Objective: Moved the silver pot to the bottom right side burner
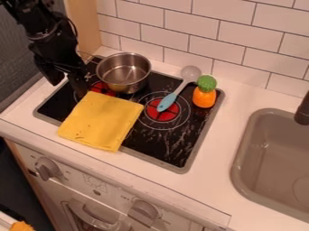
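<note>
– where do we have the claw (67,88)?
– we see it at the upper left, hanging low over the left side of the stove top (160,146), just beside the yellow cloth (100,119).
– are we holding anything in it?
– no, its two fingers stand parted and we have nothing between them.
– and our silver pot (124,74)?
– we find it upright near the claw, to its right, toward the wall side of the stove top. its thin handle points to the upper left, toward the black arm (48,38). we can look into the bowl and see bare metal.
– what lies around it?
– nearer us, the folded cloth lies flat, partly hanging past the front edge of the stove top onto the counter (220,153). a red burner mark shows between pot and cloth.
– and farther right?
– we see a spoon with a blue handle (168,101) and a grey head; the handle's end rests over another red burner mark (161,115). just right of the spoon we have an orange toy with a green top (205,97).
– beyond that?
– the grey sink (278,153), with a dark faucet (303,112) at its far right. behind it all we have white tiles (241,31), and below, two knobs on the front panel.
</note>
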Robot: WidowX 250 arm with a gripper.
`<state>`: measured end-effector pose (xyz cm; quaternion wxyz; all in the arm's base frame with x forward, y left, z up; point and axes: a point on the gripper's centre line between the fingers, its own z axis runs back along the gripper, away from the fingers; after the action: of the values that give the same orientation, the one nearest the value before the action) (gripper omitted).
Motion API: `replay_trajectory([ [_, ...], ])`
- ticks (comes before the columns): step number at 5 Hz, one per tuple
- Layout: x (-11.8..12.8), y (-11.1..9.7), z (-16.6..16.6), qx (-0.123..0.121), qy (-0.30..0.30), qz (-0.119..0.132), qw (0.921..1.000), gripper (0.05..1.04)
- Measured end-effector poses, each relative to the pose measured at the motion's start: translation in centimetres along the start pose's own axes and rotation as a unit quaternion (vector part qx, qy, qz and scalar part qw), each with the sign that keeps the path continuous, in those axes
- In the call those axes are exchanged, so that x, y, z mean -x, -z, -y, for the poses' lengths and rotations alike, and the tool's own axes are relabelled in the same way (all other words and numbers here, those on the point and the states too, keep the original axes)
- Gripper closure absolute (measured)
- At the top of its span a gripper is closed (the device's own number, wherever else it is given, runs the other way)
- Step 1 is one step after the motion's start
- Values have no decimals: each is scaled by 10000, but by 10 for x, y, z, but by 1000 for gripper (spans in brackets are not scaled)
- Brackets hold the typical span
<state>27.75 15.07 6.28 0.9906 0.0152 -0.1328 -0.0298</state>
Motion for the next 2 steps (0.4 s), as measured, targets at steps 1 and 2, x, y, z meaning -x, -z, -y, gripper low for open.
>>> replay_trajectory([
  [1,3,8,4,134,-34,-116,9998,83],
  [2,-29,0,30,522,163,175,9984,83],
])
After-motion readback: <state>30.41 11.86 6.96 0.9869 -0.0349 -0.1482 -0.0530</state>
